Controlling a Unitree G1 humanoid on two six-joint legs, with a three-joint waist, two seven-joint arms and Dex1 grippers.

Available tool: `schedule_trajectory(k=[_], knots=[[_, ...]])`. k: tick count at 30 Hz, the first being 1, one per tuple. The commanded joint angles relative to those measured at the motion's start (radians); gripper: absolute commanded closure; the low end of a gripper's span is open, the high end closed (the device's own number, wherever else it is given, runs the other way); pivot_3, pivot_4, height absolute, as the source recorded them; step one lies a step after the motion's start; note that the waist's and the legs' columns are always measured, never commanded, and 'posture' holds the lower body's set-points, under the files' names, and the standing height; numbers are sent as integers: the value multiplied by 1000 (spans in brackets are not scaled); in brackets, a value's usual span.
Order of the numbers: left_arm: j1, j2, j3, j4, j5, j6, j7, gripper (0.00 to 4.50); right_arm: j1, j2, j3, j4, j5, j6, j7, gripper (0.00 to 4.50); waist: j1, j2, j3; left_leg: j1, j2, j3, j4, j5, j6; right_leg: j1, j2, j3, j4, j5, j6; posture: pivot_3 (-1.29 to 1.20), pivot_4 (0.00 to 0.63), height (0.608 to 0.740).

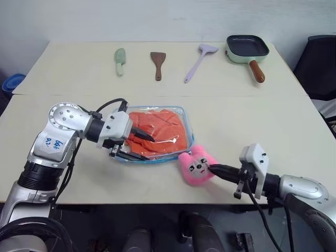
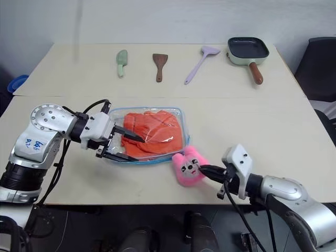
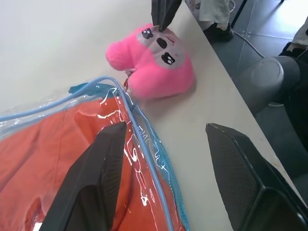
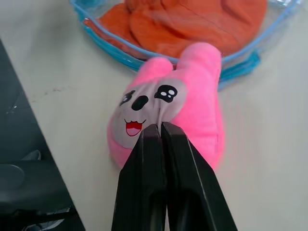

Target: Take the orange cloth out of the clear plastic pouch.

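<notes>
Cloth inside pouch on worktop. Left end effector open, straddling pouch edge; right end effector shut, pinching plush. We neither pin pouch nor pull cloth yet.

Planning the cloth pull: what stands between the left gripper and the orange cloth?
The clear plastic pouch film does. The left gripper is open at the pouch's edge, one finger lying over the film that covers the orange cloth.
</notes>
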State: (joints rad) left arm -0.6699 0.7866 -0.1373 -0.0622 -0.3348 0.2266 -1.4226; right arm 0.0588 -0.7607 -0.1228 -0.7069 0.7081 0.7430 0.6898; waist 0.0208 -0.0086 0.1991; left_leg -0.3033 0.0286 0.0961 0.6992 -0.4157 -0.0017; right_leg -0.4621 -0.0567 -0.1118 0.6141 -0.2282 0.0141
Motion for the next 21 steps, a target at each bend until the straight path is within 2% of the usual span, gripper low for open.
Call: schedule_trajectory(k=[1,8,14,18,21], knots=[[-33,-8,3,6,9,-21,9,1717,-26,22,60,-29,7,-10,8,4480,0,0,0,0,0,0,0,0,0,0,0,0,0,0,0,0,150,740],[-52,-52,-24,-3,13,-27,5,1717,-117,69,194,23,-21,-23,39,4480,0,0,0,0,0,0,0,0,0,0,0,0,0,0,0,0,150,740],[-98,-139,-100,66,78,-85,18,1717,-259,16,410,140,-245,-99,124,4480,0,-1,-1,0,-1,0,1,0,0,0,1,0,1,0,0,0,150,740],[-133,-217,-155,119,124,-148,23,1717,-288,8,463,155,-302,-126,153,4480,2,-3,-2,0,-1,0,1,0,0,0,1,0,2,0,0,0,150,740],[-142,-250,-220,168,194,-264,-1,1717,-286,13,470,149,-328,-133,151,4480,3,-3,-2,0,-1,0,2,0,0,0,0,0,4,0,0,0,150,740]])
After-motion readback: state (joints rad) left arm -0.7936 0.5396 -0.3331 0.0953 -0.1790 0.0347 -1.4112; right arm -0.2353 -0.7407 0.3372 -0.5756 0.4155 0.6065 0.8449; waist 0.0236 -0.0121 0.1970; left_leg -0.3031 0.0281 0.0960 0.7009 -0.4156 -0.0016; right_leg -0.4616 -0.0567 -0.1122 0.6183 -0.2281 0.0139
